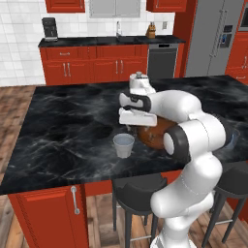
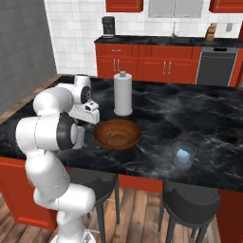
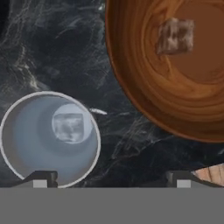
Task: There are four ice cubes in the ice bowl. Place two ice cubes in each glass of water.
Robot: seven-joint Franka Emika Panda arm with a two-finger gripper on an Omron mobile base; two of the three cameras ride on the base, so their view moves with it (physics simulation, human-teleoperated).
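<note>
Gripper (image 3: 109, 177) fingers spread wide, nothing between them, pointing down at the black marble counter (image 3: 52, 52). One fingertip (image 3: 41, 178) overlaps the rim of a glass of water (image 3: 50, 139) with one ice cube (image 3: 68, 127) inside. Wooden ice bowl (image 3: 131, 87) just beside that glass, one cube (image 3: 176, 36) in it. Second glass (image 2: 184, 154), on the bowl's other side, holds a cube (image 2: 182, 155). Paper-towel roll (image 2: 123, 94) behind the bowl.

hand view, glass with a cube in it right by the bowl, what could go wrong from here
The fingers look spread and empty, and they straddle bare counter between the glass and the bowl, so a straight descent might clip either rim. The cube in the bowl is small and translucent, so a grasp could slip. The glass sits close to the bowl and may get knocked.
</note>
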